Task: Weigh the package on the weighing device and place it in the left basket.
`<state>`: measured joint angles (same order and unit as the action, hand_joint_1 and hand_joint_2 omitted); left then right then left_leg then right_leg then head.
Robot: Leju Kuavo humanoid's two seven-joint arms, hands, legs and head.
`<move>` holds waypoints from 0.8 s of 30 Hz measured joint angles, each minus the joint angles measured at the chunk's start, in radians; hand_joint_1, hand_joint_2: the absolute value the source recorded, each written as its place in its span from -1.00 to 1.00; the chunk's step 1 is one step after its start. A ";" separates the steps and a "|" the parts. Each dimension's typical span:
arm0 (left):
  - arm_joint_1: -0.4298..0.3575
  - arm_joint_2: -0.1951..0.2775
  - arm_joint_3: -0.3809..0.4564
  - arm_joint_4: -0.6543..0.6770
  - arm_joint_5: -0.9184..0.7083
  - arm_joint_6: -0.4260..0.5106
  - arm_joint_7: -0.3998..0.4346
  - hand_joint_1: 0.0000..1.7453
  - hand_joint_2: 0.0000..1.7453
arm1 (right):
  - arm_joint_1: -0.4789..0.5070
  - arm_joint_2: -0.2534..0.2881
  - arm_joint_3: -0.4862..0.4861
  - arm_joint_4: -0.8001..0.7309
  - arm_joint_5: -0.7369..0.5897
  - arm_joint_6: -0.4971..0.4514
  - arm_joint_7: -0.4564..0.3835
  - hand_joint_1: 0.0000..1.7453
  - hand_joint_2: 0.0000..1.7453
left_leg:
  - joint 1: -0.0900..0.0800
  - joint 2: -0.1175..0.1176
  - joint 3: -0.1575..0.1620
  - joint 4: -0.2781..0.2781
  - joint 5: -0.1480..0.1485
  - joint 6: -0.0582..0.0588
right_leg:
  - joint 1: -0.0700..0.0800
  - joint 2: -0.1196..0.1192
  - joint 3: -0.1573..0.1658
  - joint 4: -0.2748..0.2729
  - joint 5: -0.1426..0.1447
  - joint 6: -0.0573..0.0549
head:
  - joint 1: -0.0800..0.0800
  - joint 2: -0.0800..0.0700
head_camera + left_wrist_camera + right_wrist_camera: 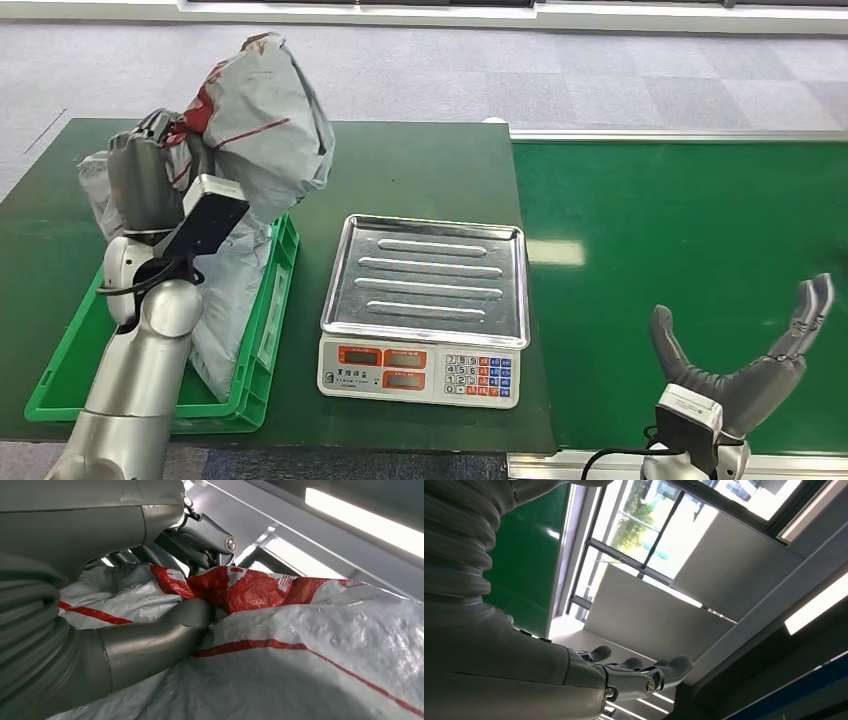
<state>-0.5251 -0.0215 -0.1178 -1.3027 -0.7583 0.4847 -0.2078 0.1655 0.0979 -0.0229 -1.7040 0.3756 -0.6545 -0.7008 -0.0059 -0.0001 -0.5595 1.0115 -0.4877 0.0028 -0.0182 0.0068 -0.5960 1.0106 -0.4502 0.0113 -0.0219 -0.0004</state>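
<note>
I've got the package (pixel 268 120), one crumpled grey poly bag with red stripes and a red printed patch, bunched up in my left hand (pixel 150 175). The left wrist view shows my thumb and fingers (pixel 160 635) pressed into the red part of the package (pixel 280 645). It rises above and beyond my hand, and its lower end hangs down into the green basket (pixel 262 330) right under my wrist.

One basket there, a green plastic crate sitting on the dark green counter (pixel 420 170), with the bag's tail draped against its inner wall. Whether anything else lies inside, I cannot tell; my arm covers much of it.

Just to the right of my left hand stands one weighing scale (pixel 425 310), its steel tray bare, with red displays and a keypad on the front panel facing me.

Further right, a brighter green conveyor belt (pixel 690 260) runs beside the counter. My right hand (pixel 745 355) hovers over the near edge of it, fingers spread, holding nothing.

Grey carpet tiles (pixel 560 80) cover the floor beyond the counter. The right wrist view looks up at a window (pixel 644 535) and a ceiling light strip (pixel 814 610).
</note>
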 joint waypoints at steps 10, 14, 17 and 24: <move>0.324 0.019 0.186 -0.168 -0.038 -0.027 0.015 -1.00 1.00 | 0.034 0.026 -0.032 -0.045 0.021 0.033 0.000 -1.00 1.00 | 0.000 0.000 0.001 -0.001 -0.001 -0.002 | 0.000 0.000 0.000 0.000 -0.002 -0.001 | 0.000 0.000; 0.354 0.019 0.204 -0.186 -0.037 -0.066 0.010 -1.00 1.00 | 0.029 0.030 -0.033 -0.045 0.021 0.040 0.000 -1.00 1.00 | 0.000 0.000 0.001 -0.001 -0.001 -0.002 | 0.000 0.000 0.000 0.000 -0.002 -0.001 | 0.000 0.000; 0.355 0.017 0.204 -0.186 -0.048 -0.069 0.009 -1.00 1.00 | 0.022 0.034 -0.033 -0.045 0.023 0.044 0.000 -1.00 1.00 | 0.000 0.000 0.001 -0.001 -0.001 -0.002 | 0.000 -0.001 0.000 0.000 -0.002 -0.001 | 0.000 0.000; 0.356 0.015 0.218 -0.188 -0.006 -0.010 -0.003 -1.00 1.00 | 0.002 0.035 -0.033 -0.034 0.030 0.056 0.008 -1.00 1.00 | 0.000 -0.001 0.001 -0.001 -0.001 -0.002 | 0.000 -0.001 0.001 0.000 -0.002 -0.001 | 0.000 0.000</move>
<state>-0.1688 -0.0069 0.0998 -1.4907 -0.7648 0.4752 -0.2112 0.1679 0.1331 -0.0557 -1.7380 0.4059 -0.5989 -0.6933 -0.0056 -0.0006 -0.5585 1.0107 -0.4889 0.0005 -0.0180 0.0061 -0.5952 1.0105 -0.4518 0.0102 -0.0221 -0.0004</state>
